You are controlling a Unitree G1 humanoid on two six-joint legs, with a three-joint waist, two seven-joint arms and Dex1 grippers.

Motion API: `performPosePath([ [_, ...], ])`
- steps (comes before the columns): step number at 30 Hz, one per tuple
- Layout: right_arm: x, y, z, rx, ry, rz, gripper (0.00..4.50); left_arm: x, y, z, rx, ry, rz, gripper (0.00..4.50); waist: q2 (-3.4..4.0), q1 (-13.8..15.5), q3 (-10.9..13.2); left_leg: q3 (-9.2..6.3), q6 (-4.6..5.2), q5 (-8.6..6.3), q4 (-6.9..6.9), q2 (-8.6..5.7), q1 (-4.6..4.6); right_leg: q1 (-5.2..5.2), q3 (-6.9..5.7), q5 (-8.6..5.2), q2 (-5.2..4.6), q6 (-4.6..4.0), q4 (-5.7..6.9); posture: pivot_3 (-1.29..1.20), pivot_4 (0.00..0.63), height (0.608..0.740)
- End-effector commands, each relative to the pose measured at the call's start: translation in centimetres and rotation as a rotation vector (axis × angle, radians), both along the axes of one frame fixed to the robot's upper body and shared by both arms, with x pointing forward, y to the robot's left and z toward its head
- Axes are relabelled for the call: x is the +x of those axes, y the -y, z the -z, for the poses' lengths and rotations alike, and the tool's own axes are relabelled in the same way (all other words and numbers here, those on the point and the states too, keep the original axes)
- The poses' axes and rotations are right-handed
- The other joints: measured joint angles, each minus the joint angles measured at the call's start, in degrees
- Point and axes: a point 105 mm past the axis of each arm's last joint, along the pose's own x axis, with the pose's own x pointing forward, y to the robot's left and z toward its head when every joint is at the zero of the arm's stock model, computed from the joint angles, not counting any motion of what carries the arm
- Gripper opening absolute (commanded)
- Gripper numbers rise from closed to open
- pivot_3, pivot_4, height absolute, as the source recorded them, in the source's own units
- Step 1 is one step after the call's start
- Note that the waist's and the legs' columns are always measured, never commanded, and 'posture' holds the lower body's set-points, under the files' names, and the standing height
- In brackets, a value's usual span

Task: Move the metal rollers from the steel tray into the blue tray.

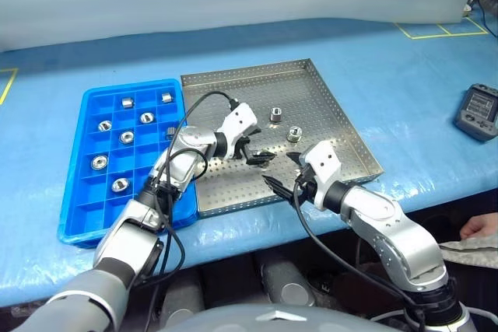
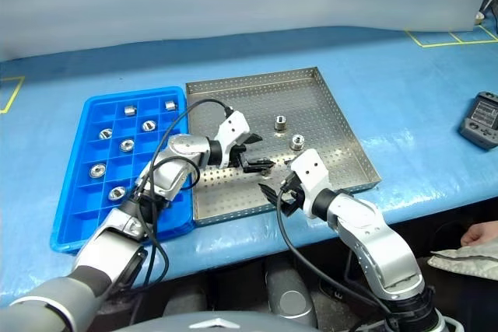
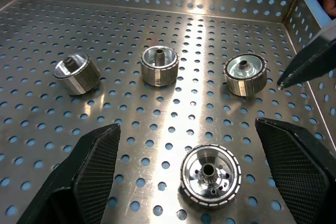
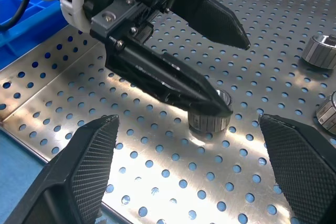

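Note:
The steel tray [image 1: 327, 103] lies mid-table with the blue tray [image 1: 84, 106] against its left side. Two metal rollers [image 1: 275, 114] [image 1: 294, 134] stand upright on the perforated floor; the left wrist view shows several [image 3: 159, 65]. My left gripper [image 1: 255, 153] is open low over the steel tray, its fingers [image 3: 94, 161] standing either side of one roller [image 3: 210, 174] and holding nothing. In the right wrist view its lower finger crosses that roller [image 4: 210, 118]. My right gripper [image 1: 284, 176] is open and empty just in front, near the tray's front rim. Several rollers [image 1: 127, 137] sit in blue compartments.
A grey hand-held device [image 1: 477, 112] lies on the blue table at the far right. A person's hand [image 1: 478, 227] shows past the table's front edge at lower right. Yellow tape marks [image 1: 440, 30] run along the back right. The two grippers are close together.

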Motion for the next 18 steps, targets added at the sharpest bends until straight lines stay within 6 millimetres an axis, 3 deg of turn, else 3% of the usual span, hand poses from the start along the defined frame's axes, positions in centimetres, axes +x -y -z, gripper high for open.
performPosePath([
  [1, -0.1, 0.0, -1.2, 0.011, 0.052, 0.003, 4.50, -0.3, 0.7, 0.3, 0.026, 0.002, 0.027, 4.46, 0.00, -0.03, 0.00, 0.00, 0.00, 0.00, 0.00, 0.00, 0.00, 0.00, 0.00, 0.00, 0.00, 0.00, 0.00, -0.21, 0.150, 0.740],
  [7, -0.1, -0.1, -1.2, 0.017, 0.054, 0.010, 4.50, -0.1, 0.2, 2.5, 0.161, -0.027, -0.009, 4.46, 0.00, -0.69, 0.00, 0.00, 0.00, 0.00, 0.01, 0.00, 0.00, 0.01, 0.00, 0.00, 0.00, 0.00, 0.00, -0.21, 0.150, 0.740],
  [11, -0.1, -0.1, -1.1, 0.019, 0.053, 0.012, 4.50, -0.1, -0.1, 2.3, 0.158, -0.022, -0.019, 3.54, 0.01, -1.17, -0.01, -0.02, 0.00, 0.00, 0.00, 0.00, 0.03, 0.06, 0.00, 0.00, 0.00, 0.00, 0.00, -0.20, 0.150, 0.740],
  [16, 0.0, -0.2, -1.0, 0.022, 0.047, 0.001, 4.50, 0.3, -0.1, 0.1, 0.063, 0.013, -0.051, 1.85, 0.01, -1.36, -0.01, -0.02, 0.00, 0.00, 0.00, 0.00, 0.02, 0.04, 0.00, 0.00, 0.00, 0.00, 0.02, -0.18, 0.150, 0.740],
  [18, 0.1, -0.5, -1.0, 0.021, 0.044, -0.011, 4.50, 0.5, -0.4, -1.2, 0.015, 0.038, -0.076, 1.69, 0.02, -1.32, 0.00, -0.02, 0.00, 0.00, 0.00, 0.00, 0.02, 0.04, 0.00, 0.00, 0.00, 0.01, 0.02, -0.16, 0.150, 0.740],
])
